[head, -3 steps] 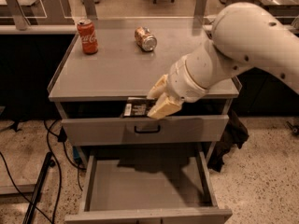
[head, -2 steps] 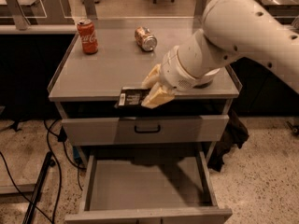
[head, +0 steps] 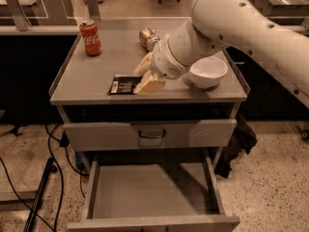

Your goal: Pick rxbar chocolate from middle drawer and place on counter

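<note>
The rxbar chocolate (head: 123, 85), a flat black wrapper with white print, lies on or just above the front of the counter (head: 96, 71). My gripper (head: 145, 76) is over the counter's front middle, its tan fingers (head: 150, 84) closed on the bar's right end. The middle drawer (head: 154, 190) is pulled out below with a bare floor.
A red soda can (head: 91, 37) stands at the counter's back left. A tan can (head: 148, 37) lies on its side at the back middle. A white bowl (head: 207, 71) sits right of the gripper. The upper drawer front with its black handle (head: 152, 133) is nearly closed. Cables lie on the floor at left.
The gripper has carried the bar up from the counter's front edge and back over the countertop. The arm has swung away, uncovering the white bowl.
</note>
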`<state>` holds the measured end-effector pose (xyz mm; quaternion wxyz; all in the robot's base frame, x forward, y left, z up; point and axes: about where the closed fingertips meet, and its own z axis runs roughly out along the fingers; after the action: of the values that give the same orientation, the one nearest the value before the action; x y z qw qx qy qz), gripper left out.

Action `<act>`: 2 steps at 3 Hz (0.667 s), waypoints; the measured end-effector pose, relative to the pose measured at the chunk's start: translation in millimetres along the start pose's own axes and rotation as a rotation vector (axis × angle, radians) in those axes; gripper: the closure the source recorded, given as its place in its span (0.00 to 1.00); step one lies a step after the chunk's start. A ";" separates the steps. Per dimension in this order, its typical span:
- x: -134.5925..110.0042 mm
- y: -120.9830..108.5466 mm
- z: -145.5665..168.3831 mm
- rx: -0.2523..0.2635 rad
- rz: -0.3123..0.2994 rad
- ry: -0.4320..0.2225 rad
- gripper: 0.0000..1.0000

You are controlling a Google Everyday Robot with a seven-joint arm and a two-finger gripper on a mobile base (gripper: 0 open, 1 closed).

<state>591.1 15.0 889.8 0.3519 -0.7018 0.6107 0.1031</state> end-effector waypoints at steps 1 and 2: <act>1.9 -16.5 9.8 0.013 0.017 -0.018 1.00; 15.1 -29.7 23.7 0.018 0.056 -0.028 1.00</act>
<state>629.0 18.1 874.8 0.3638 -0.6797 0.6260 0.1171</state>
